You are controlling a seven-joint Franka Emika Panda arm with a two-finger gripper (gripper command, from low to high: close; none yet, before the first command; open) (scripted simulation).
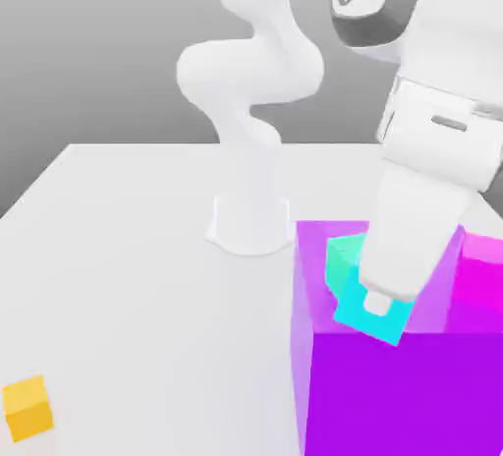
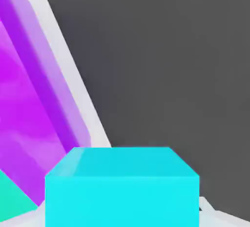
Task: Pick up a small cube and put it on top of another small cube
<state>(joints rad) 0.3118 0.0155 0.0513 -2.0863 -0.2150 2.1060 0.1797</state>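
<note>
You have a white table [image 1: 128, 277] that carries everything here. Directly on it, at the far middle, stands the round white base of the arm [image 1: 251, 223]. At the near right, on the exterior view's right, a big purple cube [image 1: 393, 385] sits on the table. At the near left corner a small orange-yellow cube [image 1: 27, 408] lies alone, well apart from the purple cube and from the base.

Bright, even, soft light; the white tabletop [image 1: 128, 277] shows barely any shadows, no glare, and edges look slightly blurred.
</note>
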